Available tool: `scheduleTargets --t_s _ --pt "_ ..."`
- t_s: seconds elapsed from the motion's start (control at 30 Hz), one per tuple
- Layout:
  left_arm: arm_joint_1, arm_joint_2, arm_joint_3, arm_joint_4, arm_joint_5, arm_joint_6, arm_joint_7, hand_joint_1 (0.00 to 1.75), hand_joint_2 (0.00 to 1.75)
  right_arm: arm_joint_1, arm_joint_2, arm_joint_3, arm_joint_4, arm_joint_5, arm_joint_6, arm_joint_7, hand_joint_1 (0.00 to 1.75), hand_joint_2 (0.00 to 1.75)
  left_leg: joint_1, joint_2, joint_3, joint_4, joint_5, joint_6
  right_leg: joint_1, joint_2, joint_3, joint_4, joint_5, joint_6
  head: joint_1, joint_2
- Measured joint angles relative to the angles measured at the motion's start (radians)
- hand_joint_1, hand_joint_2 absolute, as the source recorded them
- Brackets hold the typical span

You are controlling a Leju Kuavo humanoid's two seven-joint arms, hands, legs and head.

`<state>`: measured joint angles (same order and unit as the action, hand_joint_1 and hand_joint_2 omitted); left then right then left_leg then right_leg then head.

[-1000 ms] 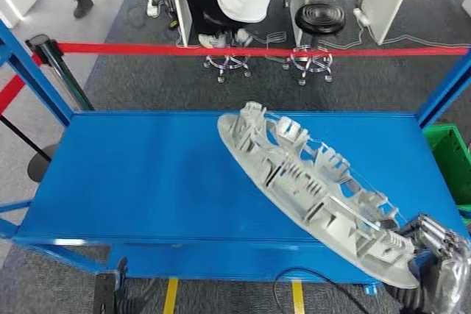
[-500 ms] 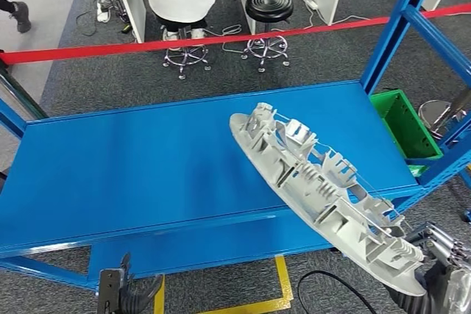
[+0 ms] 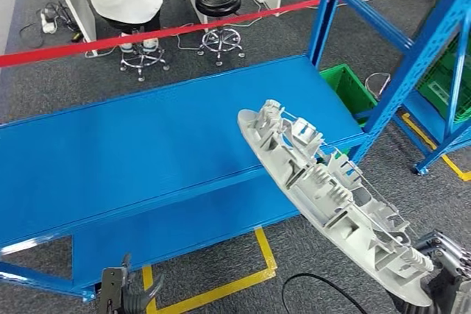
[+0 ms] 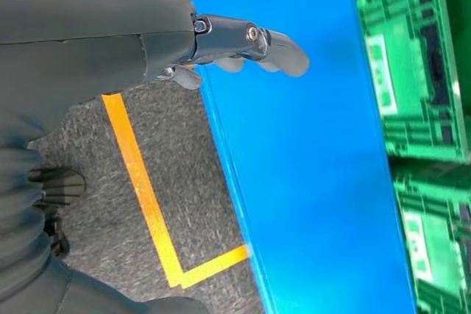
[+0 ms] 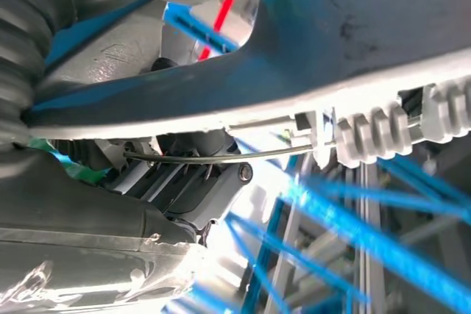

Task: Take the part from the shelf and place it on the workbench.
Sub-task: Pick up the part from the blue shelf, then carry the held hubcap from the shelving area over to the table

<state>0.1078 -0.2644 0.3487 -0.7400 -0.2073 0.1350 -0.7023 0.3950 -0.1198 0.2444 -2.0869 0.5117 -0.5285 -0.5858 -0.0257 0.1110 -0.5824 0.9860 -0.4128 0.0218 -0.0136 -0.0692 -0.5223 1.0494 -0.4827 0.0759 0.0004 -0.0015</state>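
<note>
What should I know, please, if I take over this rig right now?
Right hand: grips one end of the long grey ribbed plastic part.
Left hand: holds nothing, fingers extended beside the blue shelf.
Done: the part is lifted, with its far end over the shelf's corner.
Left: carry it to the workbench and set it down; no workbench can be identified here.

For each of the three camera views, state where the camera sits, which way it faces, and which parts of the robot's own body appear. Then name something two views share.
Head view: high on the body, looking forward and down at the blue shelf; the right hand holds the grey part.
Left wrist view: behind the left hand, facing the floor and shelf edge beside green crates.
Right wrist view: behind the right hand, close against the part's underside.
Shared: the part and the right hand.
</note>
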Motion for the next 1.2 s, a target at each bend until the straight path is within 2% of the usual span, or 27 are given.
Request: scheduleTargets --t_s 0.07,0.1,0.13,0.2,0.23,0.27,0.3,0.33,0.37,0.43,0.5,0.53,0.6,0.63,0.67,0.73,0.77,0.8,0.83,0.87,0.9,0.93,1.0,1.03,1.1,1.13,1.2 --pt "0.002 0.005 0.001 0.000 0.001 -0.005 0.000 0.00 1.75 -0.003 0.009 0.000 0.000 0.000 0.001 -0.001 1.75 1.75 -0.002 0.020 -0.003 0.005 0.009 -0.006 0.003 0.007 0.004 -0.032 -0.012 -0.021 -0.004 0.000" --pt "0.002 0.007 0.002 0.000 0.002 -0.006 0.000 0.00 1.75 -0.003 0.012 0.000 0.000 0.000 0.002 -0.002 1.75 1.75 0.000 0.016 -0.005 0.008 0.007 -0.012 0.002 0.016 -0.007 -0.031 -0.006 -0.031 -0.005 0.000" --pt "0.004 0.008 0.002 0.000 0.002 -0.007 0.000 0.00 1.75 -0.004 0.015 -0.001 0.000 0.000 0.002 -0.002 1.75 1.75 0.003 -0.006 -0.011 0.019 -0.011 -0.020 0.002 0.026 -0.017 -0.031 0.003 -0.041 -0.006 0.000" --pt "0.008 0.010 0.004 0.000 0.004 -0.007 0.000 0.00 1.75 -0.007 0.022 -0.001 0.001 0.000 0.002 -0.002 1.75 1.75 0.008 -0.069 -0.036 0.093 -0.094 -0.035 0.000 0.046 -0.041 -0.031 0.026 -0.057 -0.007 0.000" --pt "0.011 0.011 0.005 0.000 0.004 -0.007 0.000 0.00 1.75 -0.009 0.025 -0.001 0.001 0.000 0.002 -0.002 1.75 1.75 0.009 -0.091 -0.054 0.154 -0.145 -0.037 0.000 0.059 -0.056 -0.031 0.039 -0.061 -0.009 0.000" --pt "0.012 0.013 0.005 0.000 0.005 -0.007 0.000 0.00 1.75 -0.010 0.027 -0.001 0.001 0.000 0.002 -0.002 1.75 1.75 0.009 -0.099 -0.068 0.214 -0.184 -0.036 0.000 0.072 -0.073 -0.030 0.052 -0.063 -0.010 0.000" --pt "0.013 0.014 0.006 0.000 0.005 -0.007 0.000 0.00 1.75 -0.010 0.028 -0.001 0.001 0.000 0.002 -0.002 1.75 1.75 0.009 -0.102 -0.074 0.258 -0.202 -0.034 0.001 0.085 -0.090 -0.030 0.066 -0.063 -0.011 0.000" --pt "0.013 0.015 0.006 0.000 0.006 -0.008 0.000 0.00 1.75 -0.010 0.029 -0.001 0.001 -0.001 0.002 -0.002 1.75 1.75 0.009 -0.103 -0.065 0.273 -0.198 -0.030 0.002 0.099 -0.107 -0.030 0.079 -0.062 -0.011 0.000" --pt "0.013 0.016 0.006 0.000 0.006 -0.010 0.000 0.00 1.75 -0.010 0.030 -0.001 0.001 -0.003 0.001 -0.003 1.75 1.75 0.009 -0.107 -0.041 0.254 -0.175 -0.025 0.002 0.113 -0.123 -0.030 0.092 -0.060 -0.011 0.000" --pt "0.011 0.018 0.008 0.000 0.006 -0.015 0.000 0.00 1.75 -0.010 0.034 -0.002 0.001 -0.012 -0.001 -0.005 1.75 1.75 0.009 -0.138 0.048 0.139 -0.128 -0.012 0.002 0.139 -0.153 -0.029 0.119 -0.056 -0.011 0.000" --pt "0.009 0.020 0.012 0.000 0.006 -0.022 0.000 0.00 1.75 -0.011 0.039 -0.001 0.001 -0.019 -0.003 -0.009 1.75 1.75 0.011 -0.178 0.125 0.018 -0.122 -0.005 0.002 0.162 -0.171 -0.031 0.145 -0.047 -0.011 0.000" --pt "0.008 0.021 0.015 0.000 0.005 -0.026 0.000 0.00 1.75 -0.011 0.040 -0.001 0.001 -0.021 -0.003 -0.011 1.75 1.75 0.010 -0.188 0.141 -0.012 -0.127 -0.003 0.001 0.172 -0.175 -0.035 0.158 -0.041 -0.013 0.000" --pt "0.007 0.023 0.022 0.001 0.005 -0.032 0.000 0.00 1.75 -0.011 0.042 -0.001 0.001 -0.021 -0.004 -0.013 1.75 1.75 0.009 -0.171 0.135 -0.021 -0.114 0.001 -0.001 0.190 -0.178 -0.050 0.184 -0.028 -0.013 0.000" --pt "0.005 0.023 0.025 0.001 0.004 -0.034 0.000 0.00 1.75 -0.010 0.043 -0.001 0.001 -0.021 -0.004 -0.013 1.75 1.75 0.010 -0.159 0.129 -0.023 -0.103 0.006 -0.001 0.181 -0.183 -0.049 0.178 -0.023 -0.012 0.000" --pt "0.005 0.024 0.027 0.001 0.004 -0.035 0.000 0.00 1.75 -0.010 0.043 -0.001 0.002 -0.021 -0.004 -0.013 1.75 1.75 0.011 -0.145 0.119 -0.025 -0.091 0.013 0.000 0.160 -0.192 -0.030 0.148 -0.019 -0.007 0.000" --pt "0.006 0.026 0.031 0.001 0.001 -0.038 0.000 0.00 1.75 -0.013 0.045 0.000 0.003 -0.021 -0.005 -0.013 1.75 1.75 0.010 -0.117 0.094 -0.026 -0.067 0.023 0.001 0.103 -0.218 0.075 0.036 -0.013 0.000 0.000" --pt "0.008 0.027 0.033 0.001 -0.001 -0.039 0.000 0.00 1.75 -0.015 0.045 0.001 0.003 -0.022 -0.006 -0.013 1.75 1.75 0.008 -0.102 0.080 -0.025 -0.055 0.025 0.000 0.086 -0.230 0.147 -0.015 -0.008 0.002 0.000" --pt "0.008 0.027 0.034 0.001 -0.003 -0.040 0.000 0.00 1.75 -0.015 0.045 0.002 0.005 -0.023 -0.007 -0.013 1.75 1.75 0.007 -0.087 0.065 -0.024 -0.044 0.025 -0.002 0.079 -0.236 0.210 -0.039 -0.004 0.002 0.000" --pt "0.007 0.028 0.036 0.001 -0.006 -0.041 0.000 0.00 1.75 -0.015 0.045 0.002 0.006 -0.024 -0.009 -0.013 1.75 1.75 0.006 -0.071 0.049 -0.023 -0.032 0.024 -0.003 0.076 -0.230 0.252 -0.035 -0.001 0.002 0.000" --pt "0.005 0.028 0.037 0.001 -0.009 -0.042 0.000 0.00 1.75 -0.015 0.045 0.003 0.008 -0.025 -0.011 -0.012 1.75 1.75 0.006 -0.057 0.032 -0.021 -0.021 0.022 -0.005 0.072 -0.209 0.262 -0.012 0.002 0.002 0.000" --pt "0.002 0.029 0.038 0.001 -0.013 -0.042 0.000 0.00 1.75 -0.015 0.045 0.003 0.010 -0.027 -0.014 -0.011 1.75 1.75 0.005 -0.043 0.016 -0.018 -0.011 0.019 -0.006 0.065 -0.170 0.236 0.014 0.005 0.002 0.000" --pt "0.000 0.030 0.039 0.002 -0.016 -0.042 0.000 0.00 1.75 -0.015 0.046 0.003 0.011 -0.028 -0.017 -0.010 1.75 1.75 0.004 -0.031 0.002 -0.014 -0.001 0.014 -0.007 0.046 -0.111 0.177 0.024 0.007 0.002 0.000" --pt "-0.005 0.034 0.041 0.002 -0.019 -0.043 0.000 0.00 1.75 -0.017 0.046 0.003 0.011 -0.031 -0.021 -0.009 1.75 1.75 0.001 -0.010 -0.018 -0.004 0.014 0.004 -0.002 0.005 0.011 0.021 -0.006 0.004 0.000 0.000" --pt "-0.008 0.035 0.043 0.002 -0.020 -0.044 0.000 0.00 1.75 -0.017 0.046 0.003 0.011 -0.032 -0.024 -0.008 1.75 1.75 0.000 0.000 -0.022 -0.001 0.022 0.000 0.002 -0.006 0.043 -0.032 -0.025 -0.002 -0.001 0.000" --pt "-0.011 0.036 0.045 0.004 -0.020 -0.046 0.000 0.00 1.75 -0.013 0.046 0.003 0.011 -0.033 -0.028 -0.007 1.75 1.75 0.004 0.016 -0.028 0.001 0.035 -0.009 0.008 0.007 0.041 -0.061 -0.027 -0.023 -0.003 0.000" --pt "-0.011 0.035 0.045 0.005 -0.020 -0.046 0.000 0.00 1.75 -0.011 0.046 0.002 0.011 -0.033 -0.029 -0.007 1.75 1.75 0.008 0.003 -0.033 0.006 0.027 -0.016 0.008 0.018 0.029 -0.060 -0.017 -0.033 -0.003 0.000" --pt "-0.010 0.035 0.047 0.007 -0.020 -0.046 0.000 0.00 1.75 -0.009 0.046 0.002 0.011 -0.033 -0.030 -0.006 1.75 1.75 0.013 -0.053 -0.050 0.055 -0.043 -0.031 0.006 0.039 0.005 -0.060 0.007 -0.051 -0.006 0.000"
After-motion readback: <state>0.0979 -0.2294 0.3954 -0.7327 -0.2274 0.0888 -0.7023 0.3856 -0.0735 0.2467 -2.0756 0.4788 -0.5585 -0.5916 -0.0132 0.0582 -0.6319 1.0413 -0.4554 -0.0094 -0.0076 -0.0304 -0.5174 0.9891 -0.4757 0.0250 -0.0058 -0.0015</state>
